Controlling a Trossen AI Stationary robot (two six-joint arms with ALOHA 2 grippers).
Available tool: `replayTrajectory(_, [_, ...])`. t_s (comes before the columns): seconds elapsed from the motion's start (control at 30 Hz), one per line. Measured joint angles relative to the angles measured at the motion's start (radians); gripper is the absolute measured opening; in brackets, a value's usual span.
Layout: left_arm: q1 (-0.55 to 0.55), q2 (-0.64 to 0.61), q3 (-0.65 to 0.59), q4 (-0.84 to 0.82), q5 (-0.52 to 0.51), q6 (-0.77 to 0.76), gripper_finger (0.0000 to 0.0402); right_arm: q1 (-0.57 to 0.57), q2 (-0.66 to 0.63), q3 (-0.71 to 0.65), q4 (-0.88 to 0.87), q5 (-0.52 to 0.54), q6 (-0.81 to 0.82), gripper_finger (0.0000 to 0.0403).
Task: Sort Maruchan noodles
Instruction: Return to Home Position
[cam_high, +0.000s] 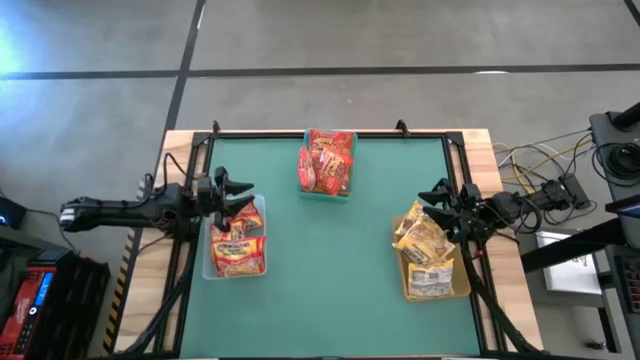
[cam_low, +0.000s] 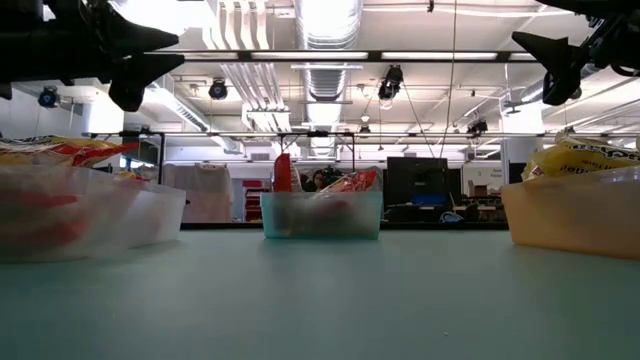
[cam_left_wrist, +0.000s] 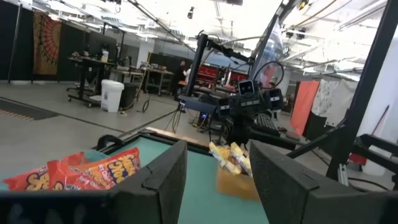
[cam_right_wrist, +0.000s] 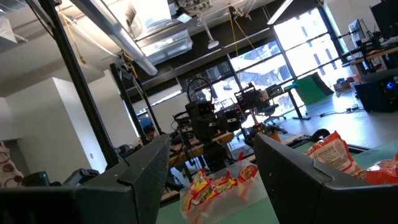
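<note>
All visible packets lay in 3 bins on the table (cam_high: 330, 280):
- Red packets (cam_high: 328, 160) in the teal bin (cam_high: 326, 195) at the far edge.
- Orange-red Maruchan noodle packets (cam_high: 238, 252) in the clear bin (cam_high: 208, 268).
- Yellow packets (cam_high: 424, 238) in the tan bin (cam_high: 464, 288).

The left gripper (cam_high: 240, 192) hovered above the clear bin's far end. Its fingers were partly open and held nothing. The right gripper (cam_high: 432, 195) hovered above the tan bin in the same state, parted and empty.

Handling assessment: each packet was probably light, with slippery, crinkly film over brittle food. Take hold across the flat body or at a sealed end seam, with moderate force. Piled packets may slide when 1 is lifted.
</note>
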Motion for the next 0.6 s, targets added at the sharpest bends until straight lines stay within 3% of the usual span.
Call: replayTrajectory(0.6, [0.000, 0.096, 0.000, 0.000, 0.000, 0.000, 0.0158, 0.000, 0.000, 0.000, 0.000, 0.000, 0.000, 0.0224])
